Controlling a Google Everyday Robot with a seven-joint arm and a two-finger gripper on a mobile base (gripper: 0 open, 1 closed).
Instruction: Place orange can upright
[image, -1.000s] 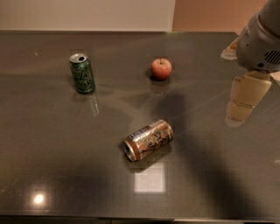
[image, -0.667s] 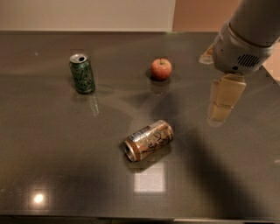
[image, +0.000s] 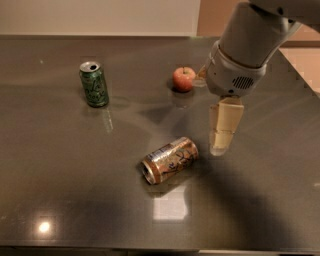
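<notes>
The orange can lies on its side a little below the middle of the dark glossy table. Its long axis runs from about 8 o'clock to 2 o'clock. One silver-rimmed end faces 8 o'clock, toward the near edge, and the other end points to 2 o'clock. A pale label patch shows on its upper side near the 8 o'clock end, and dark squiggles cover the copper-orange wall. The gripper hangs tip-down at roughly 2 to 3 o'clock from the can, just beside its far end and not touching it. From this angle it reads as one tan block, but it is spread wide open. It holds nothing. Its grey wrist housing rises above it toward 1 o'clock, and the arm's shadow falls across the table at the can's 4 o'clock side. A red apple sits at about 12 to 1 o'clock from the can, well apart from it and just left of the wrist housing. A green can stands upright at about 10 o'clock, farther off, with its opened top showing. A bright square reflection lies on the tabletop at the can's 6 o'clock. Nothing stands between the gripper and the can.
</notes>
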